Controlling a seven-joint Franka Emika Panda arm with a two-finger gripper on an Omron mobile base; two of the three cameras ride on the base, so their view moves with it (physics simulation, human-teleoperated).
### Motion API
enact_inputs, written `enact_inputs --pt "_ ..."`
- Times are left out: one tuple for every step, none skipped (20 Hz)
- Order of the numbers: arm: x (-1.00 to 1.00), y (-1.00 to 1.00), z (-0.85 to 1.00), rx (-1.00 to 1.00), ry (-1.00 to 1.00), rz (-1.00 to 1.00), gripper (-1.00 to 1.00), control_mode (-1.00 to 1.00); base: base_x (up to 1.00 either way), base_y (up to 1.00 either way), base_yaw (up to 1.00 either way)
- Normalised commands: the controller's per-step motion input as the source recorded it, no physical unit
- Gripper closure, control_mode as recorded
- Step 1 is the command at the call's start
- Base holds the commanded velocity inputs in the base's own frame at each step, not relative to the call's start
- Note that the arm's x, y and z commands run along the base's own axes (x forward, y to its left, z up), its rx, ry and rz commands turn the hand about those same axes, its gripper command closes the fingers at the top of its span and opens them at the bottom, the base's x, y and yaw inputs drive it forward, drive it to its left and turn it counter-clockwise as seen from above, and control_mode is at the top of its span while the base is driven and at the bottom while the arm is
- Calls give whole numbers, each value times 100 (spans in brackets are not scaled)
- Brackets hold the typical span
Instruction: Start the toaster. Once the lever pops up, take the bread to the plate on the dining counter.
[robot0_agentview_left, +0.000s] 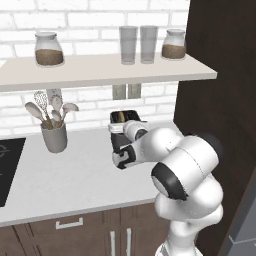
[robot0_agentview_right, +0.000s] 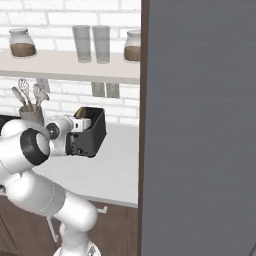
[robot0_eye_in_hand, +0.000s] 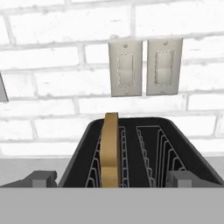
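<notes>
The dark grey toaster (robot0_agentview_left: 125, 118) (robot0_agentview_right: 94, 131) (robot0_eye_in_hand: 175, 144) stands on the counter against the brick wall, partly hidden by my arm. The tan bread (robot0_eye_in_hand: 110, 148) (robot0_agentview_left: 120, 116) stands upright in its left slot, poking above the rim. My gripper (robot0_eye_in_hand: 111, 179) (robot0_agentview_left: 116, 129) (robot0_agentview_right: 81, 125) is right at the toaster's near side, level with its top. It is open wide, one dark fingertip at each side of the toaster body, holding nothing. The plate and the dining counter are out of view.
A grey utensil cup (robot0_agentview_left: 54, 136) stands left of the toaster and a black cooktop (robot0_agentview_left: 7, 165) lies further left. A shelf (robot0_agentview_left: 100, 70) with jars and glasses hangs overhead. A dark tall cabinet (robot0_agentview_left: 220, 75) closes the right side. Two wall switches (robot0_eye_in_hand: 127, 68) sit behind the toaster.
</notes>
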Motion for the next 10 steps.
enact_inputs --pt "28 0 0 0 0 0 -100 -100 0 0 0" --pt "25 0 0 0 0 0 -100 -100 0 0 0" --pt "29 0 0 0 0 0 -100 -100 0 0 0" --pt "26 0 0 0 0 0 -100 -100 0 0 0" --pt "21 0 0 0 0 0 -100 -100 0 0 0" --pt "15 0 -2 0 0 0 -100 -100 0 0 0" --pt "6 0 -5 0 0 0 -100 -100 0 0 0" --pt "4 0 -10 0 0 0 -100 -100 0 0 0" --pt "3 0 -11 0 0 0 -100 -100 0 0 0" --pt "1 0 -20 0 0 0 -100 -100 0 0 0"
